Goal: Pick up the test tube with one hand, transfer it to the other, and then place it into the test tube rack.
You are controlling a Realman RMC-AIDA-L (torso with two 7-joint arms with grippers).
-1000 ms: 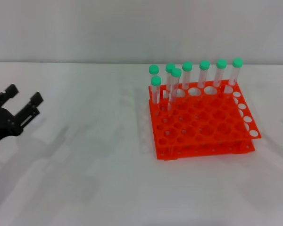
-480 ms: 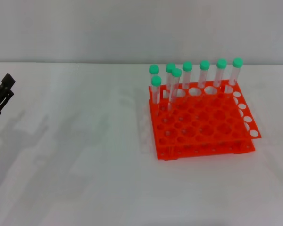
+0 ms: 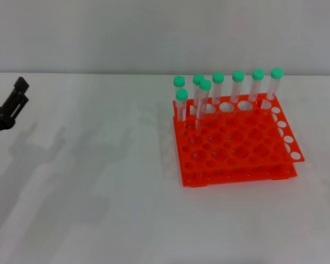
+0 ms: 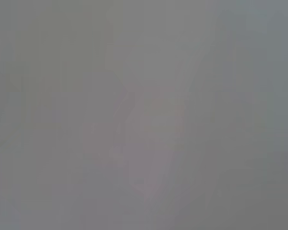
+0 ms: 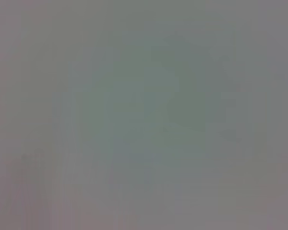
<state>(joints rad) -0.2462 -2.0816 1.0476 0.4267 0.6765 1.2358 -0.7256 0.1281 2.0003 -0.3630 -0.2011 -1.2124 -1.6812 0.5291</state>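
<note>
Right now I see my left hand (image 3: 4, 104) at the table's (image 3: 99, 209) far left edge, fingers spread, holding nothing, well apart from the rack (image 3: 236, 144).

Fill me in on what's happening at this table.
Nothing is being handled at this moment. Eight green-capped tubes stand upright along the far side of the orange rack on the white table. The left hand shows at the table's left edge, empty and well away from the rack. The right hand is out of view, and both wrist views show nothing usable.
</note>
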